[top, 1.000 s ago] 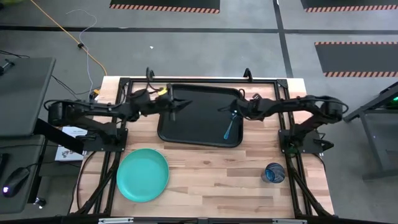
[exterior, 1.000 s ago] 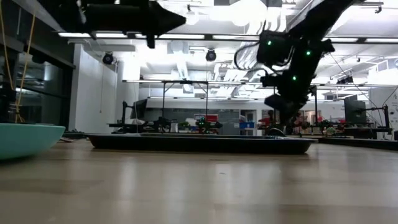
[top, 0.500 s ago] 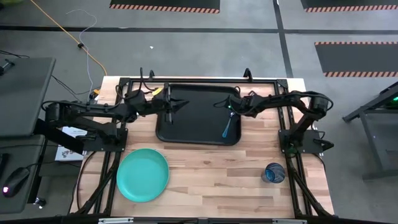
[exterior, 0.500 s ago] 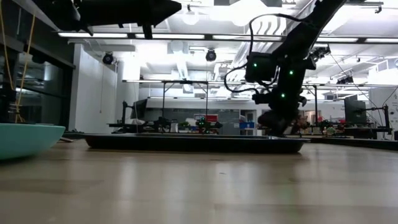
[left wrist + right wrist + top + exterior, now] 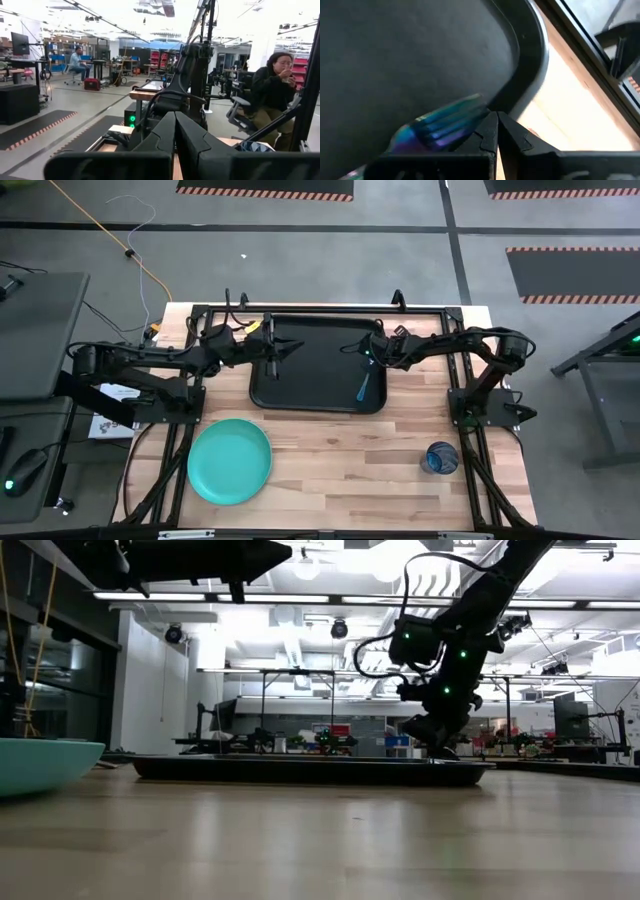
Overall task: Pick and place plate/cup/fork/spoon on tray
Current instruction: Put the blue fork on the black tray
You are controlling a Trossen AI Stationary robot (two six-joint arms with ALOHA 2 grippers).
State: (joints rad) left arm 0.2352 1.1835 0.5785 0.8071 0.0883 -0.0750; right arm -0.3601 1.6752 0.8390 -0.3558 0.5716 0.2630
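Fork [image 5: 364, 385] of blue plastic lies on the tray [image 5: 318, 395], toward its 4 o'clock corner, prongs pointing to 12 o'clock; in the right wrist view its prongs [image 5: 451, 121] rest on the black floor just inside the tray's curved rim [image 5: 536, 50].

Right hand [image 5: 367, 351] sits low over the tray's 3 o'clock side, just above the fork's prong end, its fingers [image 5: 496, 132] pressed together and gripping nothing. Left hand [image 5: 290, 350] hangs over the tray's 9 o'clock side, fingers [image 5: 175, 131] likewise closed on nothing — well above the tray in the low view.

Turquoise plate [image 5: 229, 460] rests on the wooden worktop [image 5: 340, 455] at 7 o'clock from the tray, well apart from it. Dark-blue cup [image 5: 441, 457] stands upright on the worktop at 4 o'clock from the tray — near the right arm's base.
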